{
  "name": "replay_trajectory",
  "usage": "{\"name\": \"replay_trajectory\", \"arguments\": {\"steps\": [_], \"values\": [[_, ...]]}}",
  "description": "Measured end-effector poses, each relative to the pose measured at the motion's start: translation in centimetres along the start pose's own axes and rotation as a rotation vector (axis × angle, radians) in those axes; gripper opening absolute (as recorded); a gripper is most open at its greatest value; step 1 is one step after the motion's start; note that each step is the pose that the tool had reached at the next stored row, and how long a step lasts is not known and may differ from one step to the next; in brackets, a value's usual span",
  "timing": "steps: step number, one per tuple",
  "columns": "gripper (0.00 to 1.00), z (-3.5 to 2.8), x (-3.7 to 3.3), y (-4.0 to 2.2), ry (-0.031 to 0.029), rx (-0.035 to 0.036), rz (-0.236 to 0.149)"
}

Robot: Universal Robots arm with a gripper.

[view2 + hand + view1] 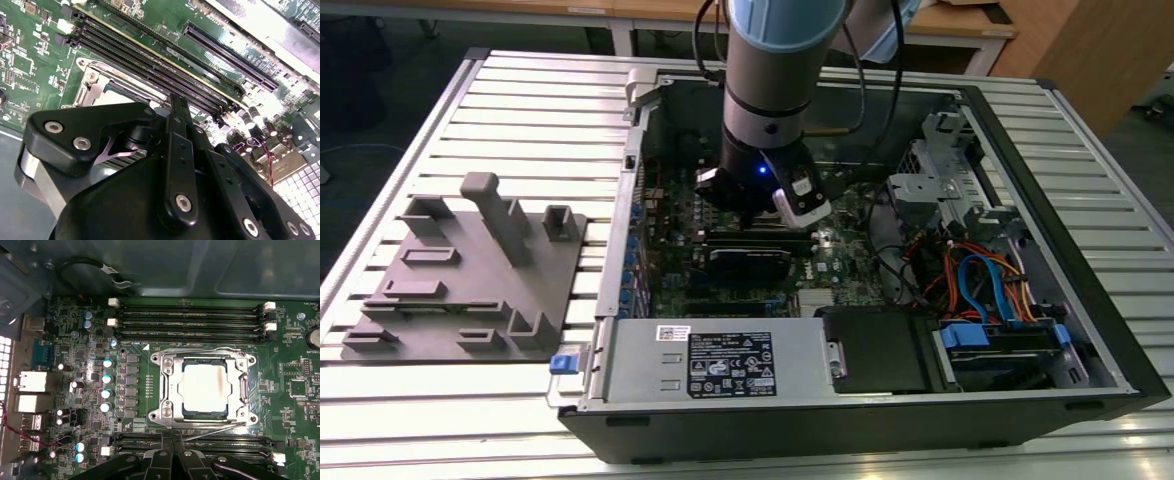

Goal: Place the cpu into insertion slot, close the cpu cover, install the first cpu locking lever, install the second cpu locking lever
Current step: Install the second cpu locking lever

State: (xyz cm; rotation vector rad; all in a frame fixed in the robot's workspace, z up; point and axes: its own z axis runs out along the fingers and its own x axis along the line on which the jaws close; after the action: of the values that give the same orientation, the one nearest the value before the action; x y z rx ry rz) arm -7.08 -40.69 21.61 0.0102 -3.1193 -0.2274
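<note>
In the first wrist view the cpu [205, 388] lies flat in its socket, its pale metal top showing through the window of the cpu cover [169, 390], which is down over it. One thin locking lever [215, 431] runs at a slant from the socket's corner to my gripper [172, 436], whose fingertips are pressed together right at the lever's free end. Another lever [200, 350] lies along the socket's opposite edge, beside the memory slots. In the second wrist view the gripper [177, 105] is shut just off the socket [97, 85]. The exterior view has the arm [761, 120] reaching down into the computer case.
Black memory slots [190, 320] flank the socket on both sides, and capacitors [106, 377] stand beside it. In the exterior view a grey fixture block [467, 270] is on the left, the power supply [714, 362] is in front, and cables and a drive cage [961, 250] are on the right.
</note>
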Motion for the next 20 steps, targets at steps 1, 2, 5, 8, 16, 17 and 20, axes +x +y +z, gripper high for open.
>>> {"name": "replay_trajectory", "arguments": {"steps": [1, 2, 5, 8, 16, 17, 20], "values": [[0.1, 0.0, 0.0, -0.09, 0.0009, -0.0042, 0.0], [0.1, 0.02, 0.01, -0.17, 0.0021, -0.0094, 0.0], [0.1, 0.11, 0.02, -0.41, 0.0051, -0.0181, 0.001], [0.1, 0.22, 0.1, -0.61, 0.0064, -0.02, 0.001], [0.1, 0.52, 0.38, -0.79, 0.0093, -0.0258, 0.001], [0.1, 0.58, 0.43, -0.8, 0.0095, -0.0272, 0.001], [0.1, 0.8, 0.61, -0.83, 0.0101, -0.0327, 0.001]]}}
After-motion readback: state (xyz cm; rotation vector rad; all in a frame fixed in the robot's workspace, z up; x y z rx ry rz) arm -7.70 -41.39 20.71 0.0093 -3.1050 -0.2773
